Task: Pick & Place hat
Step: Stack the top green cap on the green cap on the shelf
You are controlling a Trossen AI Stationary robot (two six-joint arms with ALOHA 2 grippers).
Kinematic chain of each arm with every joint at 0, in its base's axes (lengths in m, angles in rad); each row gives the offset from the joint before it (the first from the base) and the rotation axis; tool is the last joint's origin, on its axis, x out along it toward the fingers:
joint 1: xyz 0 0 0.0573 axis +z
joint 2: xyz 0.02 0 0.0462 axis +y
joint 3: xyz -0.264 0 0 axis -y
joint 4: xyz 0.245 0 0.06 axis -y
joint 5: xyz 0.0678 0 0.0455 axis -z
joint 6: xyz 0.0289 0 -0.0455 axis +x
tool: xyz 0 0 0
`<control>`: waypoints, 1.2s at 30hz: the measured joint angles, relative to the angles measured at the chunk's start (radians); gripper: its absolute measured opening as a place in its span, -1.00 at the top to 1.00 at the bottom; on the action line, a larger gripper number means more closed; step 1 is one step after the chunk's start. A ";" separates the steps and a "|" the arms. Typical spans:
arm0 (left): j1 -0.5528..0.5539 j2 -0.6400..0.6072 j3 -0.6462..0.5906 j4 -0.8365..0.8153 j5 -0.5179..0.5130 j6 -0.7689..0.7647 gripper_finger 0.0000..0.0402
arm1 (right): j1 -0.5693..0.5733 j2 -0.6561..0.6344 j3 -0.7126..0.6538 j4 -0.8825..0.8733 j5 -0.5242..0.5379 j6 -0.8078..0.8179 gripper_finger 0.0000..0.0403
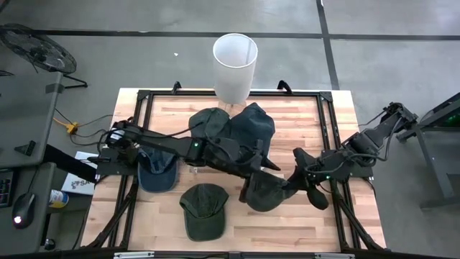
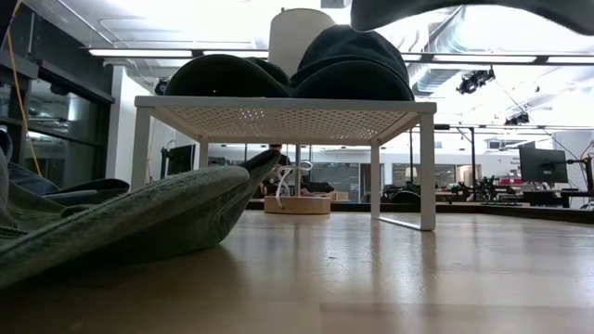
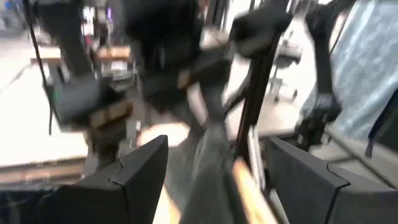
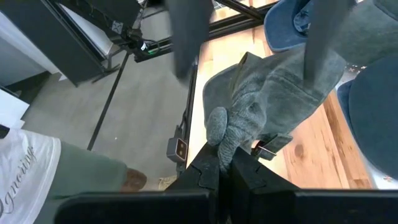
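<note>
My right gripper (image 4: pixel 225 163) is shut on a grey-green cap (image 1: pixel 264 193) at the table's near right (image 1: pixel 296 181). My left gripper (image 1: pixel 262 164) reaches in from the left and is open just above that cap. Its fingers (image 3: pixel 143 177) stand on either side of a strip of the cap's cloth (image 3: pixel 211 168); I cannot tell whether they touch it. A dark green hat (image 1: pixel 208 122) and a dark blue hat (image 1: pixel 255 121) rest crown-up on a white rack (image 2: pixel 278 107). A blue cap (image 1: pixel 157 174) and a green cap (image 1: pixel 203 210) lie on the table. My right gripper pinches a bunched fold of the grey-green cap's crown cloth (image 4: pixel 221 134), beside the strap buckle (image 4: pixel 273 144). The fingers come slanting down from the table's right. The rest of the cap spreads away from the fingers toward the left arm.
A white cylindrical bin (image 1: pixel 235 61) stands just inside the table's far edge. A black frame (image 1: pixel 327 115) runs around the wooden table top. The green cap (image 2: pixel 139 223) fills the near left in the low view. Bare wood lies at the near right (image 1: pixel 316 230).
</note>
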 joint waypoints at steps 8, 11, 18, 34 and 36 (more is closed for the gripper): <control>0.002 0.038 0.000 0.039 0.028 -0.008 -0.31 | -0.021 0.000 0.000 -0.001 -0.006 0.003 1.00; 0.004 0.047 -0.003 0.034 0.021 -0.018 -0.31 | -0.021 0.000 0.000 -0.002 -0.006 0.004 1.00; 0.005 0.043 -0.002 0.043 0.039 -0.023 -0.13 | -0.021 0.000 0.000 -0.009 -0.004 0.008 1.00; 0.004 0.044 -0.002 0.052 0.034 -0.081 0.44 | -0.021 0.000 0.000 -0.008 0.004 0.009 1.00; 0.004 0.044 -0.002 0.054 0.032 -0.082 0.48 | -0.021 0.000 0.000 -0.008 0.005 0.009 1.00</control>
